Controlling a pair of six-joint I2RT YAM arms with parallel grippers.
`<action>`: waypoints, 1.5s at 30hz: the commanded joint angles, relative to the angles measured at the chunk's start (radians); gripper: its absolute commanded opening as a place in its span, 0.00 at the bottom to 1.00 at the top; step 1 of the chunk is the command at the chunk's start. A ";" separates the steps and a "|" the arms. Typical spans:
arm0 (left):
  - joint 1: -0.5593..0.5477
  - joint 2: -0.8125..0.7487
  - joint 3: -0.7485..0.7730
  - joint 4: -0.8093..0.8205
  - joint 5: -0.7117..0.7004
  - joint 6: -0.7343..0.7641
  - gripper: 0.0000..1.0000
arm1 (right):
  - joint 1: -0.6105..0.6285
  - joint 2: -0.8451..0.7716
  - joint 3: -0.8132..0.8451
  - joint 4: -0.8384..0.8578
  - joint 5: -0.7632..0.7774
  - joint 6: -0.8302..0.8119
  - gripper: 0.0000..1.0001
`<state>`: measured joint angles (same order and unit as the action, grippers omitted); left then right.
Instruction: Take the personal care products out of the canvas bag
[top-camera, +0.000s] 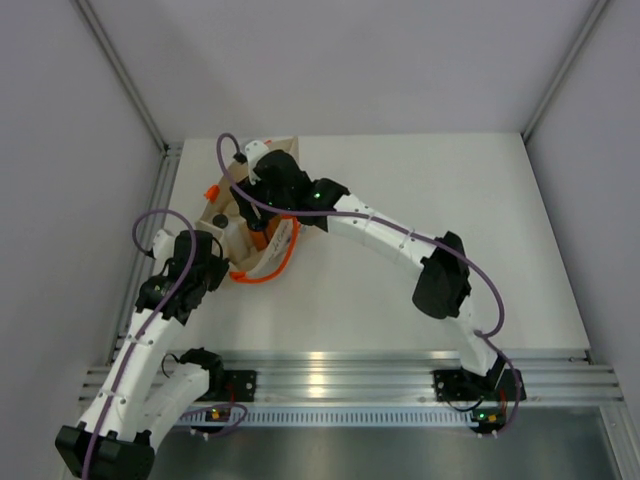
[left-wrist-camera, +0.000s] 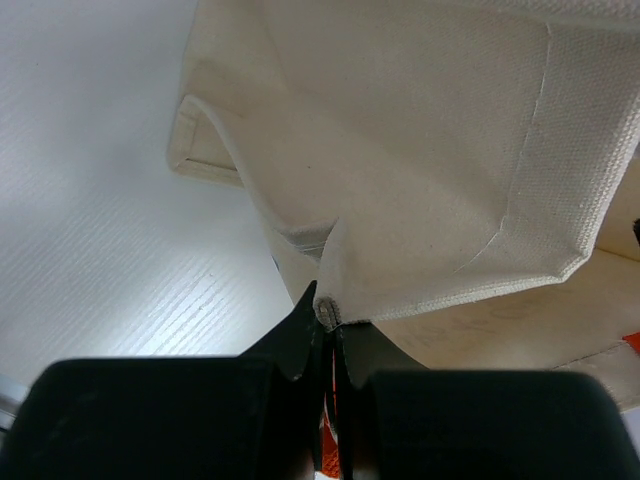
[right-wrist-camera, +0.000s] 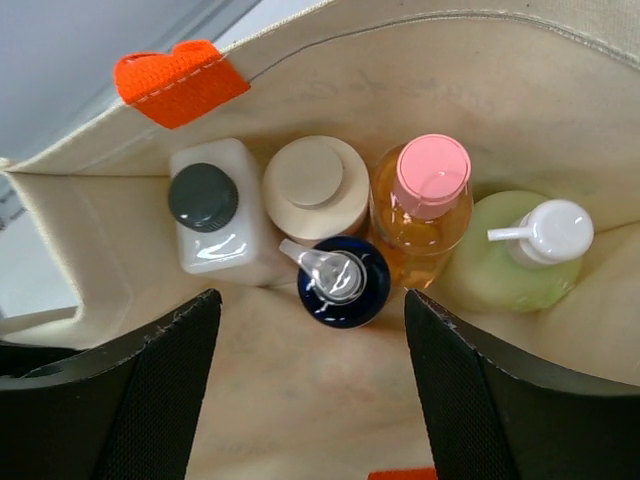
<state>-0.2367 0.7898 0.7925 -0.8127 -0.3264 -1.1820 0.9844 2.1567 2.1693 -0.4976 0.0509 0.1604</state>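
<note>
The left gripper (left-wrist-camera: 325, 318) pinches shut on an edge of the beige canvas bag (left-wrist-camera: 420, 150), while the right gripper (right-wrist-camera: 310, 325) hangs wide open and empty over five small plastic bottles (right-wrist-camera: 315, 185) standing inside it, so the first pick likely calls for lowering around the dark-blue-topped bottle (right-wrist-camera: 335, 282).

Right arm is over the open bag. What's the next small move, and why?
Probably lower the right gripper straight down onto the dark-blue-topped bottle. Its jaws stand open on either side of that bottle, all five bottles sit inside the canvas bag, and the left gripper pinches the bag's rim.
</note>
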 joint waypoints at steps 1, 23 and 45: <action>0.002 0.028 -0.016 -0.094 -0.022 -0.005 0.00 | 0.017 0.046 0.057 0.048 0.035 -0.114 0.71; 0.002 0.028 0.008 -0.094 -0.039 0.024 0.00 | -0.012 0.176 0.076 0.047 -0.046 -0.228 0.55; 0.002 0.023 0.017 -0.094 -0.040 0.051 0.00 | -0.038 0.149 -0.029 0.212 -0.056 -0.111 0.51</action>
<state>-0.2367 0.7963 0.8116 -0.8234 -0.3466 -1.1492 0.9627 2.3280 2.1597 -0.3500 -0.0032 0.0250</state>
